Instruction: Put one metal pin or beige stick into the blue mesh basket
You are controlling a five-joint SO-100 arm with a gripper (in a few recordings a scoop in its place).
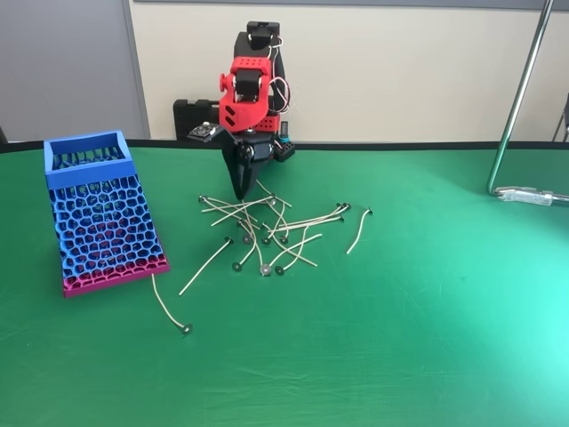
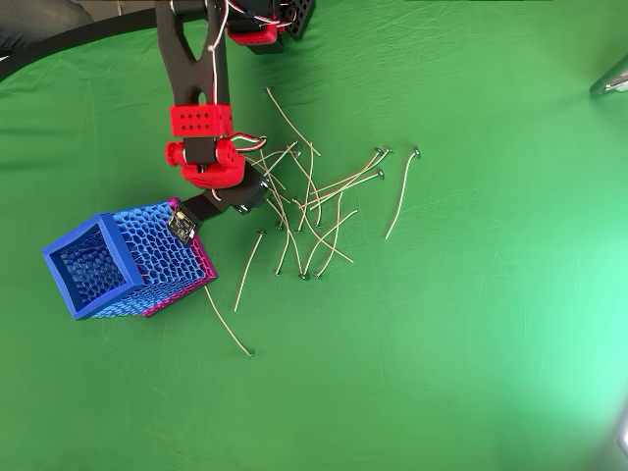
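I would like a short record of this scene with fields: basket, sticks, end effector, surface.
basket: the blue mesh basket stands upright at the left in the fixed view; no stick visible inside
sticks: a pile of beige sticks lies tangled mid-table; two single sticks lie apart near the basket's base
end effector: end effector points down at the pile's far left edge, fingers together; a grasp cannot be told
surface: green cloth

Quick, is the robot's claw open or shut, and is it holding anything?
Red-and-black gripper: fingers look together, pointing down over the scattered beige sticks with metal heads; whether it grips one cannot be told.
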